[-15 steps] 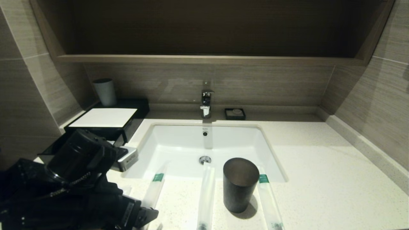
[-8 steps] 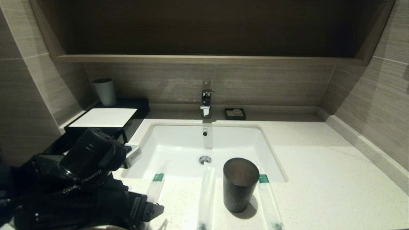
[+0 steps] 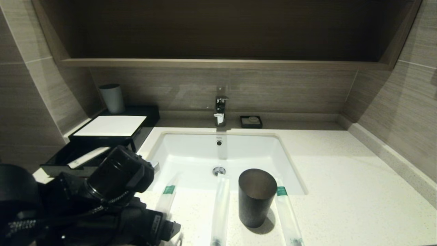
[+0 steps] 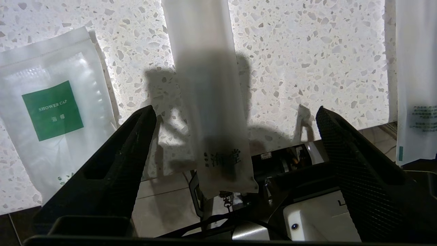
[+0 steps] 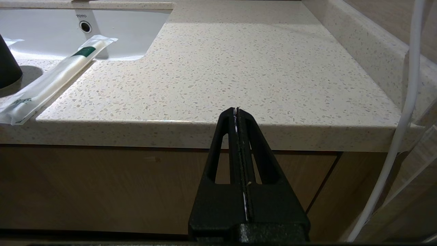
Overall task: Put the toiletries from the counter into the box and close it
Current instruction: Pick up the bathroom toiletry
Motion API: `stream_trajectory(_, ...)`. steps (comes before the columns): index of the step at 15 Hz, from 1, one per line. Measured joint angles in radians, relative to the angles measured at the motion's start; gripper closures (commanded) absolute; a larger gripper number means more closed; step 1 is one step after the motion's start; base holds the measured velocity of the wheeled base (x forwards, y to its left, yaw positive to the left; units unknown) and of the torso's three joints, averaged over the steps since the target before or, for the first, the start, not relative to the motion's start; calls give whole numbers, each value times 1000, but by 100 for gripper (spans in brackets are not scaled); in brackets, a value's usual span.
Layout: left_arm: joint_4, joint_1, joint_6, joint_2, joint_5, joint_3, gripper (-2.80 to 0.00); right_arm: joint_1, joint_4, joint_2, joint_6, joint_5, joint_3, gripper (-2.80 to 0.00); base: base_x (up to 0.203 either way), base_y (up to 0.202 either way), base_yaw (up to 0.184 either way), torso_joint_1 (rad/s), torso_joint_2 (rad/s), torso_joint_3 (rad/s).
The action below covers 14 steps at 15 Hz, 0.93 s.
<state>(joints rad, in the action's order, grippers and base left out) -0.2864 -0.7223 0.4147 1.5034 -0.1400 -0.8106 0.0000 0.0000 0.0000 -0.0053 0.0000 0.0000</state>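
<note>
The black box (image 3: pixel 145 118) with a white top panel stands at the back left of the counter (image 3: pixel 341 191). Its front drawer (image 3: pixel 56 160) is pulled out, and a white sachet (image 3: pixel 87 158) lies in it. Three long sachets lie at the counter's front: the left one (image 3: pixel 166 200), the middle one (image 3: pixel 220 205) and the right one (image 3: pixel 288 218). My left gripper (image 4: pixel 235 110) is open over the front edge, its jaws on either side of the left long sachet (image 4: pixel 205 85), not touching it. A flat shower-cap sachet (image 4: pixel 51 112) lies beside that one. My right gripper (image 5: pixel 236 111) is shut and empty, low before the counter's right front edge.
A dark cup (image 3: pixel 256 196) stands between the middle and right sachets. The white sink (image 3: pixel 191 153) lies behind them, with a faucet (image 3: pixel 220 109) and a small black soap dish (image 3: pixel 251 121) at the back. A pale cup (image 3: pixel 112 98) stands on the back of the box.
My left arm has swung right, away from the drawer and toward the left long sachet. This has uncovered the drawer and the white sachet in it. The right arm has not moved.
</note>
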Motion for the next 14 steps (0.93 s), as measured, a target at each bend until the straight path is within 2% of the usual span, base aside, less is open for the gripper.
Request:
stream_trajectory(7,0,-3,-1,15,-44,3,-280,0,0,0,0,0,0,0,0,0,0,0,0,0)
stream_trajectory(14,16,-3,8,35,-49,1,-280,0,0,0,0,0,0,0,0,0,0,0,0,0)
